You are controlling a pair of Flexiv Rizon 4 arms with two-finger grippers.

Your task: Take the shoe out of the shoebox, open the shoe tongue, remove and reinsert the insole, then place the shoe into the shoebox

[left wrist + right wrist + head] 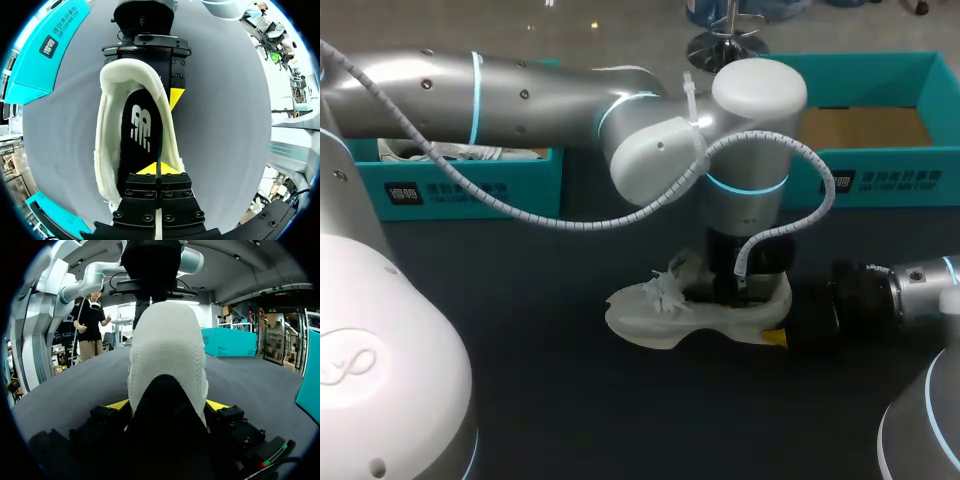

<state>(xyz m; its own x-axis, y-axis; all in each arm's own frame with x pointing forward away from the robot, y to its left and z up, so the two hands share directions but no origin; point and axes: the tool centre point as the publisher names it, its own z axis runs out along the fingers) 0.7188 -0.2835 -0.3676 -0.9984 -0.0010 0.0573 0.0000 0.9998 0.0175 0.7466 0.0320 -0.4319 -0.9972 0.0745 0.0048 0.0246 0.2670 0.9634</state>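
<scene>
Shoe [660,310] out of the shoebox [865,125], on the bench [570,400]. My right gripper [167,404] clamps the heel from both sides, likely to steady it. My left gripper [157,169], tips pressed together, sits inside over the insole [142,125]; whether it pinches it, I cannot tell.

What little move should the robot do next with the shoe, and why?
Probably raise the left gripper slowly to peel the insole out. Its tips look pinched on the black insole inside the white shoe, and the right gripper clamps the heel from both sides, steadying it.
</scene>
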